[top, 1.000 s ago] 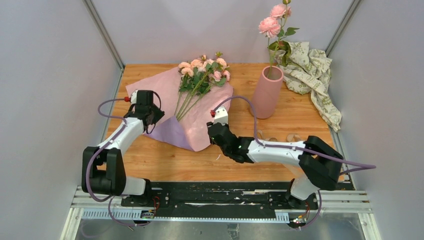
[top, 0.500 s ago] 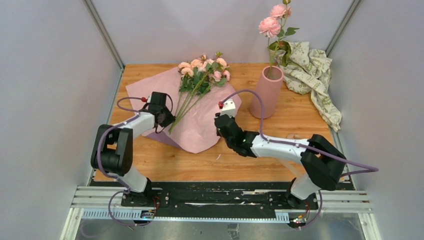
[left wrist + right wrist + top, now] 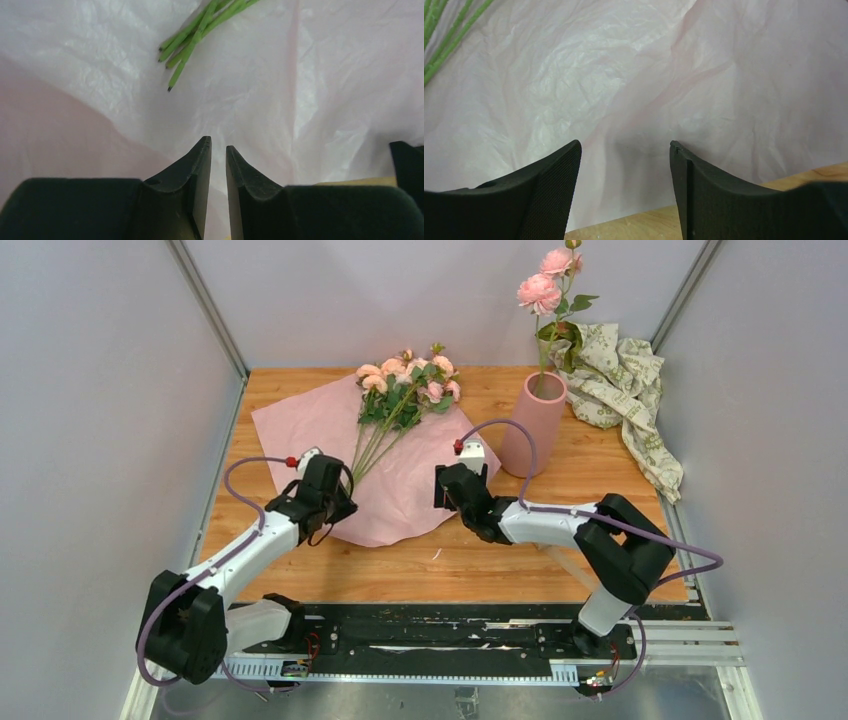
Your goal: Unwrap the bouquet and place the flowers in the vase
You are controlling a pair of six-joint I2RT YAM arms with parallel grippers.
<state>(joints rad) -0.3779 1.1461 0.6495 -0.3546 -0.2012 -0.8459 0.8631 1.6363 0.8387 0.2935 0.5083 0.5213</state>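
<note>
Showing the pink wrapping paper (image 3: 400, 495) spread flat over the left-middle of the table (image 3: 480, 560), reaching from near the far edge toward the near edge. Finds the flowers (image 3: 410, 380) lying loose on its far part, blooms close to the far edge, green stems (image 3: 195, 35) pointing back toward the near-left corner. Places the vase (image 3: 535, 425) upright just right of the paper, toward the far-right corner, holding a tall stem (image 3: 545, 290) with two larger blooms; has crumpled patterned cloth (image 3: 620, 370) behind it in that corner. Puts the left gripper (image 3: 218, 142) over the paper's near-left edge, jaws drawn to a thin slit; not pinching paper. Puts the right gripper (image 3: 624, 145) above the paper's near-right edge, jaws spread wide, grasping nothing.
</note>
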